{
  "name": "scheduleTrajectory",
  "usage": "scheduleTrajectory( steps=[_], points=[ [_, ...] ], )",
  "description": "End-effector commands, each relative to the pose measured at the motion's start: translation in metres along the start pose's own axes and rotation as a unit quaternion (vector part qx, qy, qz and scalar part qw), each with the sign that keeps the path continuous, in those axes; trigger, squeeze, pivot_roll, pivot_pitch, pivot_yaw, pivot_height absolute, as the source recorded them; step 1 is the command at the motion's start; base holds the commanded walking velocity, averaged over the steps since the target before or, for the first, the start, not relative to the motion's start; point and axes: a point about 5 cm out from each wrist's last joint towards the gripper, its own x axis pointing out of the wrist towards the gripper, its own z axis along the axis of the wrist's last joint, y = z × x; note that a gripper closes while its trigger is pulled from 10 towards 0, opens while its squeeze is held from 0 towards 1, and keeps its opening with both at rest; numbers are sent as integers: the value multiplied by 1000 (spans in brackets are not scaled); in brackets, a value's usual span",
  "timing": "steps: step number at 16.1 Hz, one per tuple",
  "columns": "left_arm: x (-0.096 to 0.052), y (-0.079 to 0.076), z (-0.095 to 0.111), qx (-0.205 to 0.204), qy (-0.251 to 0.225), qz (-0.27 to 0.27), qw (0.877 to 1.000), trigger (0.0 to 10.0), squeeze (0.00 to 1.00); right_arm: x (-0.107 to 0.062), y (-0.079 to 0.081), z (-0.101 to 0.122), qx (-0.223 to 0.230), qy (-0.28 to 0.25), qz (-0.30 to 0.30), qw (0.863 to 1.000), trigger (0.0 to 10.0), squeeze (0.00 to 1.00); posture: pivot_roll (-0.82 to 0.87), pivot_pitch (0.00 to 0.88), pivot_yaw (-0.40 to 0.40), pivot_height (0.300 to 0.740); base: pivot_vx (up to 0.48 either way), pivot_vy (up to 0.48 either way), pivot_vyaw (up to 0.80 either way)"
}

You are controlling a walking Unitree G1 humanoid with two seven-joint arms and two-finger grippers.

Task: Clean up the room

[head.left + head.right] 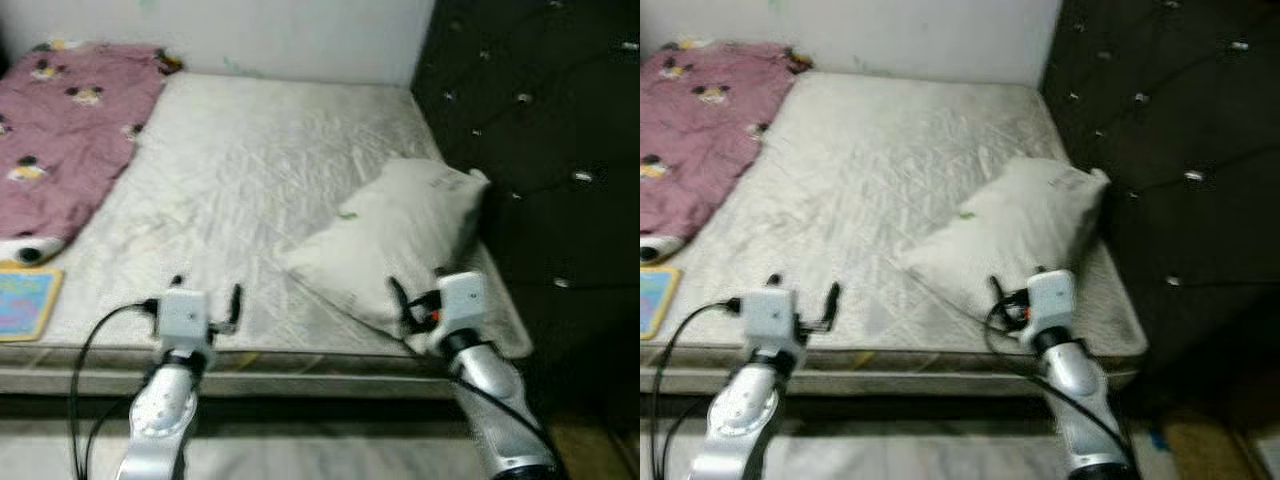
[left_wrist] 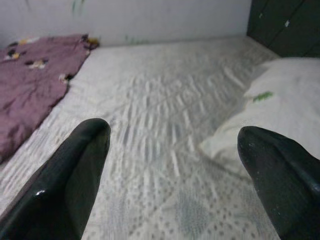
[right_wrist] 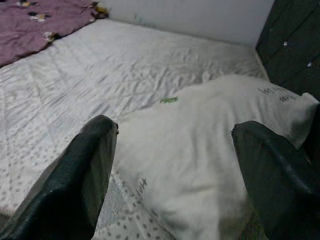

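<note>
Bed (image 1: 280, 170) first: a bare quilted white mattress against a pale wall, with a dark tufted headboard (image 1: 540, 150) along the robot's right. Pink printed blanket (image 1: 70, 130) bunched on the far left part of the mattress. White pillow (image 1: 400, 240) lying askew on the right half, one corner near the headboard, the near corner reaching toward the bed's front edge. Pale blue flat thing, perhaps a book (image 1: 25, 300), at the near left edge, just beside the blanket's lower end.

Right gripper (image 1: 418, 300) raised at the near edge, directly in front of the pillow's near corner, fingers wide apart and holding nothing; in the right wrist view the pillow (image 3: 210, 150) lies framed between the two fingers (image 3: 75, 185). Left gripper (image 1: 205, 298) level with it over bare mattress, fingers likewise apart and empty.

Judged step: approach to the pillow, grasp not yet made. Next move likely calls for: pushing the right gripper forward and down onto the pillow's near corner, closing on a fold of fabric, then lifting and squaring it against the headboard. Soft filling, so a deep bite needed to avoid slipping.
</note>
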Motion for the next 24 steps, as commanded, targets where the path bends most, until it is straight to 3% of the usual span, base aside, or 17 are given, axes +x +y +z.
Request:
scheduleTrajectory(
  steps=[1,8,24],
  points=[
    [0,-3,1,-4,-1,-1,1000,10000,0,-1,-6,2,-7,-4,-6,1000,10000,0,-15,86,-54,740,0,-326,0],
    [-1,-7,6,-25,-21,-26,999,10000,0,0,-5,2,-9,-3,-2,1000,10000,0,-16,83,-56,740,0,0,0],
    [2,-7,5,-38,-19,-31,999,10000,0,3,-6,3,-6,-4,-6,1000,10000,0,-19,87,-57,740,307,0,-77]
  ],
)
